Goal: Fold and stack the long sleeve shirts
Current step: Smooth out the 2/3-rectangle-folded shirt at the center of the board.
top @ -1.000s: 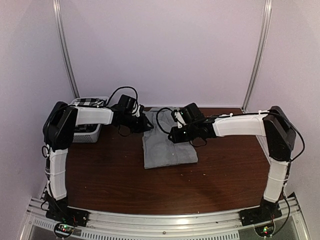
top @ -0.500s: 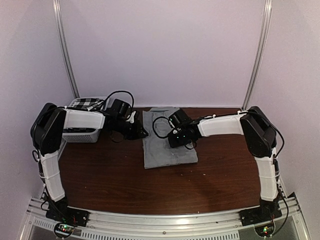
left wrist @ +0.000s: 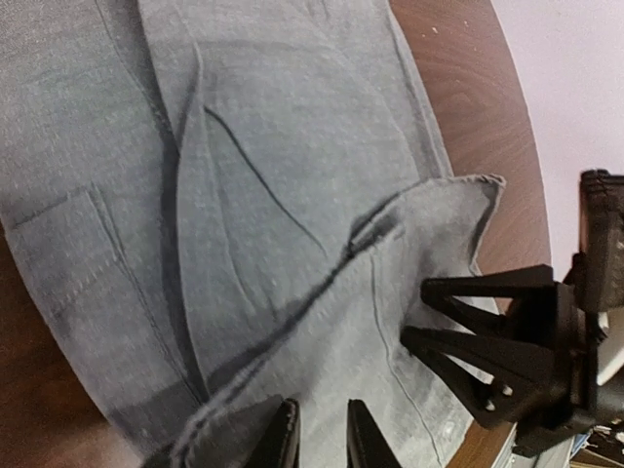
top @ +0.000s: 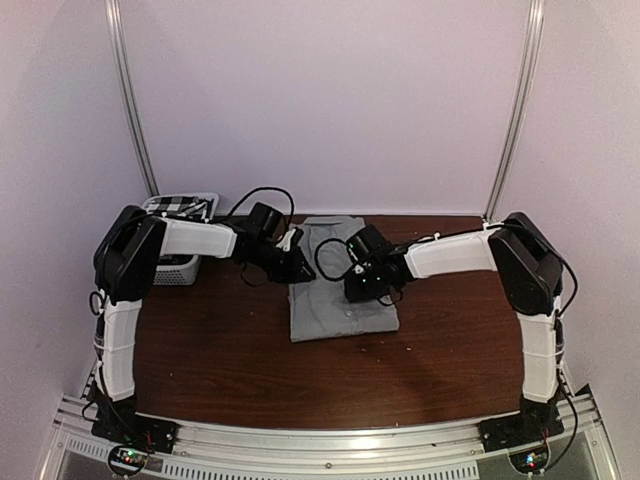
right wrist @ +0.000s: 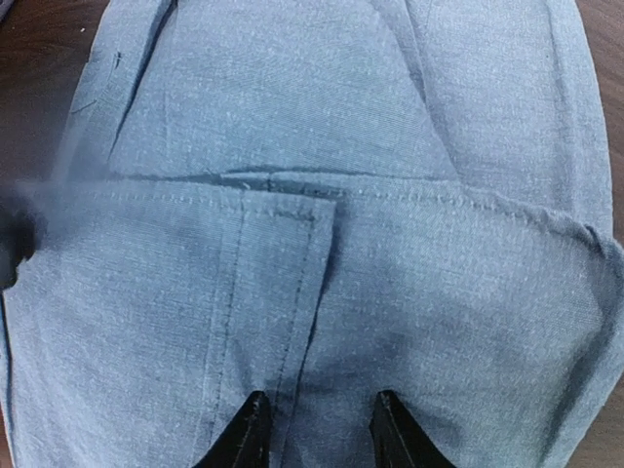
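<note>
The light grey long sleeve shirt (top: 335, 300) lies folded in the middle of the table. It fills the left wrist view (left wrist: 273, 175) and the right wrist view (right wrist: 322, 195). My left gripper (top: 296, 262) is at its far left edge. In the left wrist view this gripper (left wrist: 322, 444) has its jaws narrow, holding nothing above the grey cloth. My right gripper (top: 362, 285) is low over the shirt's right half; its jaws (right wrist: 317, 434) stand apart over flat cloth, holding nothing. The black-and-white checked shirt (top: 172, 207) lies in the basket.
The white slatted basket (top: 172, 268) stands at the far left of the brown table (top: 220, 350), behind my left arm. The right gripper's black fingers (left wrist: 487, 331) reach in close beside my left gripper. Walls enclose the back and both sides.
My left gripper has moved right onto the shirt's left edge. The right gripper's jaws have widened on the way down to the shirt. The shirt's far part lies as before.
</note>
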